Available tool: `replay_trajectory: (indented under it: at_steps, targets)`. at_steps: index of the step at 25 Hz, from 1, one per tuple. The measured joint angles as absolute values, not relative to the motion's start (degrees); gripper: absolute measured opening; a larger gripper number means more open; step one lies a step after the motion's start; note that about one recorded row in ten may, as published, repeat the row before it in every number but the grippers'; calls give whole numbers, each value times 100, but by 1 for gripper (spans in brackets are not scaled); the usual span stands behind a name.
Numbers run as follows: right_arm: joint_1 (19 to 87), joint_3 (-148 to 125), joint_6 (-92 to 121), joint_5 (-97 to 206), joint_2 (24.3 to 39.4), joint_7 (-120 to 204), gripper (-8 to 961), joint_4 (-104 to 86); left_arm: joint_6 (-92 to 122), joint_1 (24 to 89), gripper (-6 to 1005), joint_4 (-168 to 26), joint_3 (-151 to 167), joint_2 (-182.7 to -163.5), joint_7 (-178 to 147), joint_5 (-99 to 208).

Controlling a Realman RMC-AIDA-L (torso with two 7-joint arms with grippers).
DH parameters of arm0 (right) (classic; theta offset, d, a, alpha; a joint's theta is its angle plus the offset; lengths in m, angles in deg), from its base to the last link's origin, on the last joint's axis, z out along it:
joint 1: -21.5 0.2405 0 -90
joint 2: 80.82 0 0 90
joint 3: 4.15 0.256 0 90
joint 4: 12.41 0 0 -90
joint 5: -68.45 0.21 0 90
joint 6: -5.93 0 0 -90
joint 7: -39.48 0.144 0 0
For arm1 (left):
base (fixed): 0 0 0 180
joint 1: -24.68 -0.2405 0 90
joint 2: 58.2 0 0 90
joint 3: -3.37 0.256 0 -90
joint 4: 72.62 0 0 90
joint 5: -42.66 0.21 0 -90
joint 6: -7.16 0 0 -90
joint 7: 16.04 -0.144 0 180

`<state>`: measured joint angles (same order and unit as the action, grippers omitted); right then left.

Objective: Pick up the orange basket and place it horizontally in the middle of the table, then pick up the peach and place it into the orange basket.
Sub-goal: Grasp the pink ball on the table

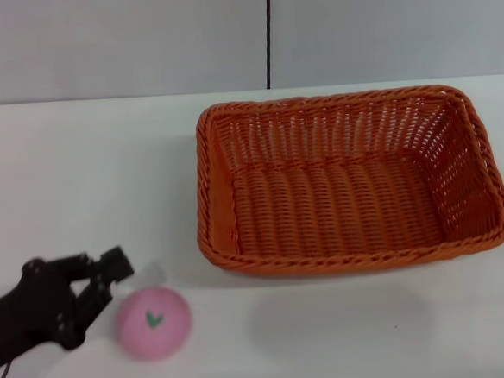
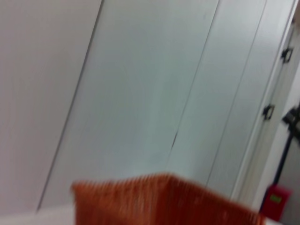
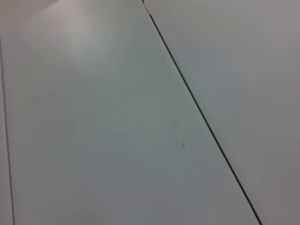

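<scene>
The orange basket (image 1: 347,182) lies lengthwise across the white table (image 1: 78,175), right of centre, with nothing inside it. Its rim also shows in the left wrist view as the blurred orange basket (image 2: 159,199). The pink peach (image 1: 153,323) with a green leaf mark rests on the table near the front left. My left gripper (image 1: 107,286) is just to the left of the peach, low over the table, nearly closed with nothing between its fingers. One black finger (image 1: 114,264) reaches past the peach's upper left side. My right gripper is out of view.
Pale wall panels with a dark vertical seam (image 1: 268,32) stand behind the table. The right wrist view holds only wall panels (image 3: 117,117). A red box (image 2: 276,200) sits off at the room's edge.
</scene>
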<state>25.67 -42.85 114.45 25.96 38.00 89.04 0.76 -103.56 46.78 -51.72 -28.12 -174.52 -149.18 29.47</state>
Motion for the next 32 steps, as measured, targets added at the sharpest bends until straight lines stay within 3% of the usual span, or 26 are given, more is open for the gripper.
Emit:
replay_trajectory:
  at_steps: [3,9,15,25,32]
  targets:
    - [2540,-4183,11430,2594,3800,8898,545,-25,-10516,5041,156,-5178,-2773,-17562,-14701,2774]
    - [2494,-4141,11434,2572,3801,8896,545,-66,-10411,5447,14,-5139,-2504,-17596,-14627,2759]
    - [2445,-4141,11419,2573,3799,8894,546,-143,-10061,5254,27,-5033,-2465,-17521,-14678,2667]
    - [2493,-4142,11394,2558,3783,8890,547,-129,-10151,4746,342,-4782,-2042,-17269,-14151,2686]
    - [2515,-4163,11387,2557,3783,8888,547,-129,-10365,4611,598,-4694,-1687,-17280,-13926,2677]
